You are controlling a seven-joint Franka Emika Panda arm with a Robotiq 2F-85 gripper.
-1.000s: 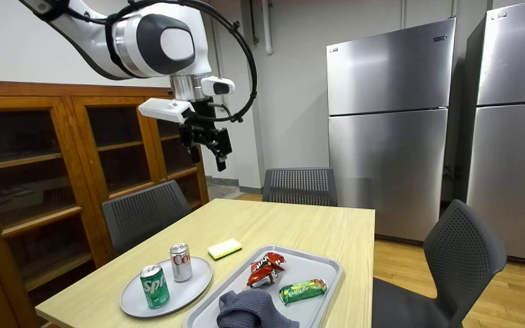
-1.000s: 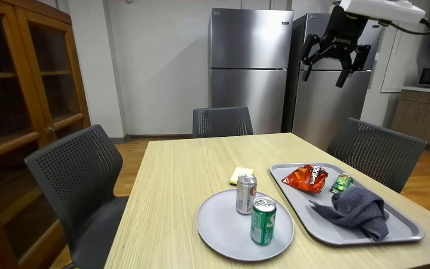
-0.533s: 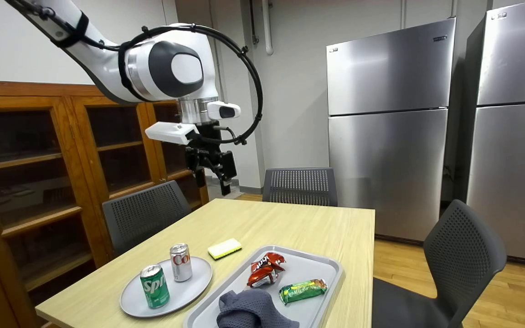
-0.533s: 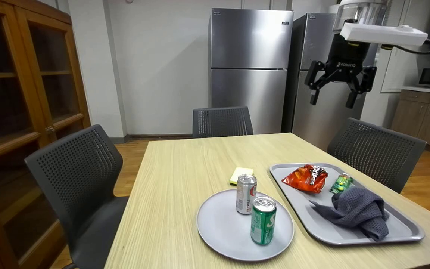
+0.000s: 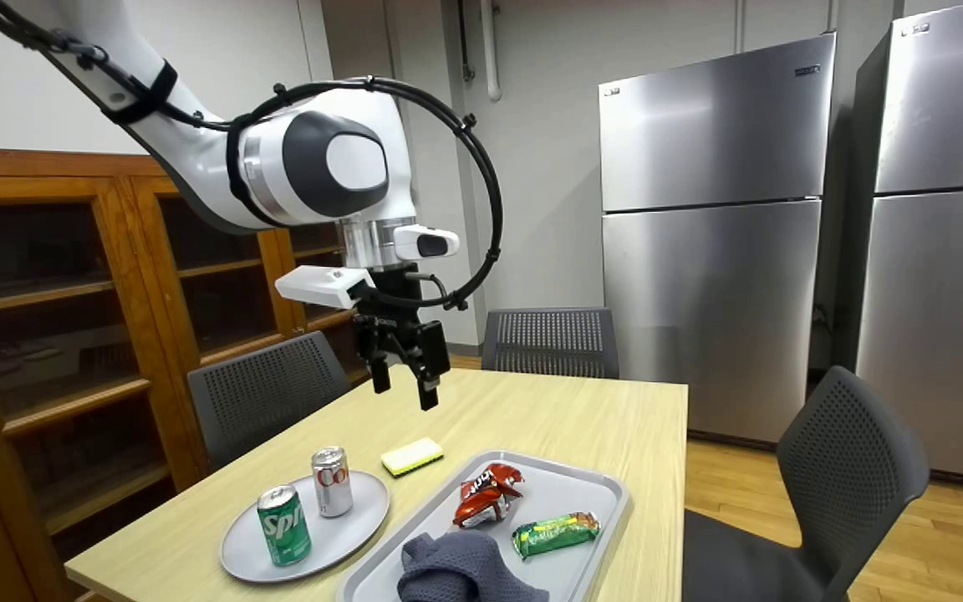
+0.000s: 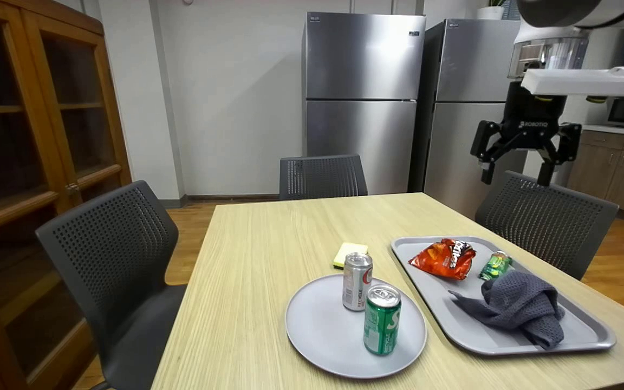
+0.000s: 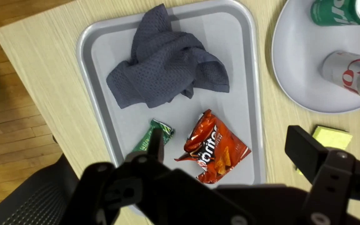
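Pale wood-grain tabletop [image 6: 268, 244]: stretched across the lower middle of both exterior views.
Black two-finger gripper [image 6: 517, 174]: hung at the upper right of an exterior view, fingers spread wide, holding and touching nothing.
Crinkled red foil Doritos bag [image 7: 217, 150]: lay on a grey rounded-corner tray [image 7: 236, 106], lower centre of the wrist view, framed between the fingers but below them.
Bag handling: looked light, soft and slick, its contents likely to crush; a gentle pinch on its flattened edge seemed the surest hold.
Green-wrapped snack bar [image 5: 555, 534]: rested just beside the bag, part-hidden by a finger in the wrist view; probably firmer, best taken across its width.
Dark grey waffle-weave cloth [image 7: 167, 65]: sat bunched on the tray, upper centre of the wrist view.
Yellow sponge [image 5: 412, 457]: lay near the tray, lower middle of an exterior view.
Pale grey round plate [image 7: 302, 78]: filled the wrist view's upper right, bearing, both upright, a green Sprite can [image 5: 284, 527] and a silver can with red lettering [image 5: 332, 483].
Far room: dark mesh-backed chairs [image 6: 323, 179], a glass-fronted wooden cabinet [image 5: 126, 276] at left and stainless-steel refrigerators [image 5: 711, 276] stood behind.
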